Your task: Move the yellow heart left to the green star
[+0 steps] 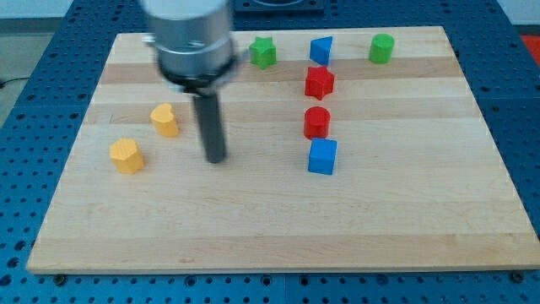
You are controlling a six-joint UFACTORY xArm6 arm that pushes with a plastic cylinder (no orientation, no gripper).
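A pale wooden surface (pixel 278 228) carries eight small coloured blocks, seen from above and slightly in front. Farthest toward the view's left sits a yellow hexagon block (pixel 126 155), and just up and to its right is the yellow heart (pixel 165 120); these are the two yellow pieces. Next comes a dark rod hanging from a blurred grey cylinder, and my tip (pixel 217 159) rests on the bare wood to the right of the yellow heart, near it but not touching, roughly level with the hexagon. The rod carries no fingers, so nothing opens, closes or grips. Further right, near the view's top edge, stands the green star (pixel 263 51), well apart from the heart. Then a column of four blocks follows: a blue triangular block (pixel 321 50) at the top, a red star (pixel 319 82) just below it, a red cylinder (pixel 316 122) lower, and a blue cube (pixel 322 156) lowest. Farthest right, near the top, is a green cylinder (pixel 382 47). That makes two yellow, two green, two red and two blue.
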